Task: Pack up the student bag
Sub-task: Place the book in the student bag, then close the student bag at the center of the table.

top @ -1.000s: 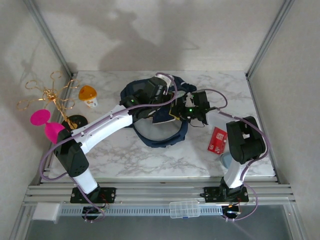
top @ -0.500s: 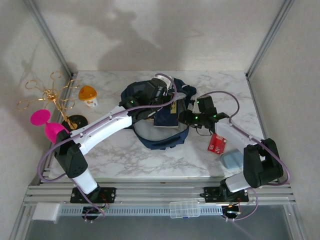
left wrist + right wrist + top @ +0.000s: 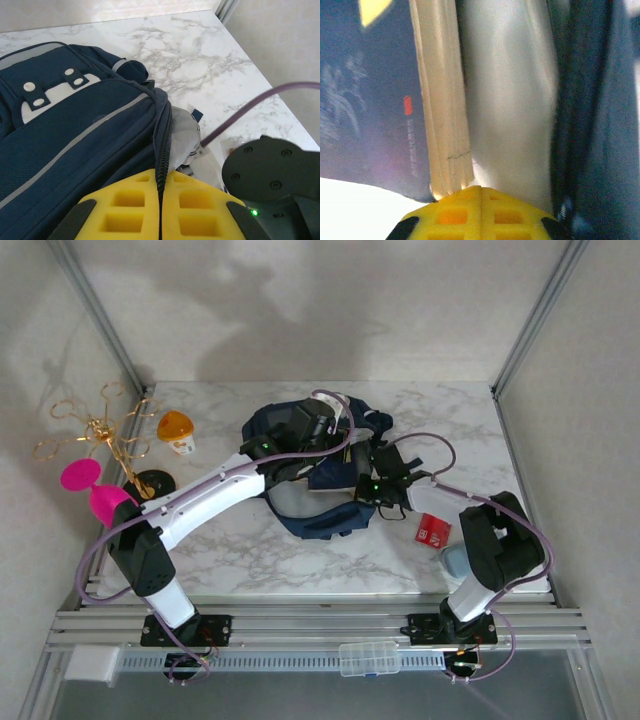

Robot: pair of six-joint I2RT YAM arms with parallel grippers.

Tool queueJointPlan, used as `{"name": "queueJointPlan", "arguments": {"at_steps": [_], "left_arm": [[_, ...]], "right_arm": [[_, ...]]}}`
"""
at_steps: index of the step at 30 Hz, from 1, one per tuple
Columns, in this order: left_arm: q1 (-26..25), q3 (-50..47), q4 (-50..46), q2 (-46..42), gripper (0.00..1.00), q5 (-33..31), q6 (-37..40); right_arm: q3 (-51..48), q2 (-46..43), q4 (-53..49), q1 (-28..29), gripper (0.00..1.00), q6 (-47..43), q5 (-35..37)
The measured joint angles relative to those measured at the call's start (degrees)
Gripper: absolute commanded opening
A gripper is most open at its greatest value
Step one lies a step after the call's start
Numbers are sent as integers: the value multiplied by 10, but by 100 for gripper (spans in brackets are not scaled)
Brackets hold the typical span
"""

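Pinching the student bag [image 3: 65, 145] edge, left fingers [image 3: 125, 207]; right fingers [image 3: 455, 215] pressed together beside a book [image 3: 375, 100].

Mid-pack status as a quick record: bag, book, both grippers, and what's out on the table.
bag: centre of table, mouth open
book: dark cover, lying in the bag's mouth beside the pale lining
left gripper: shut on the bag's rim
right gripper: shut, tips against the book's page corner, not gripping it
unpacked: red card right of the bag; orange-lidded cup far left
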Motion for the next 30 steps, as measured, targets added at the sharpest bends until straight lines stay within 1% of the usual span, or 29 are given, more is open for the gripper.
{"name": "queueJointPlan", "arguments": {"at_steps": [6, 10, 13, 16, 19, 21, 24, 25, 26, 28, 29, 30], "left_arm": [[-4, 0, 0, 0, 1, -5, -10], [-5, 0, 1, 0, 1, -12, -19], [-7, 0, 0, 0, 1, -17, -32], [-14, 0, 2, 0, 0, -23, -55], [-29, 1, 12, 10, 0, -36, -81], [-44, 9, 20, 29, 0, -49, -103], [-63, 34, 38, 76, 0, -59, -138], [-68, 48, 40, 94, 1, -62, -151], [-72, 70, 39, 117, 6, -63, -163], [-78, 116, 40, 161, 10, -66, -180], [-80, 144, 39, 185, 18, -66, -186], [-81, 166, 40, 202, 28, -64, -189]], "right_arm": [[75, 52, 61, 0, 1, -7, 2], [73, 48, 70, -4, 3, -13, -2], [35, 2, 70, -10, 8, -21, -14], [-3, -78, 54, -25, 15, -32, -18], [-28, -167, 35, -63, 22, -40, -17], [-34, -217, 18, -103, 24, -43, -17], [-32, -248, -7, -152, 25, -44, -17], [-30, -250, -19, -164, 26, -44, -17], [-28, -250, -30, -174, 26, -45, -17], [-25, -250, -50, -186, 28, -45, -18], [-21, -250, -60, -189, 29, -45, -19], [-16, -250, -71, -190, 30, -45, -21]]}}
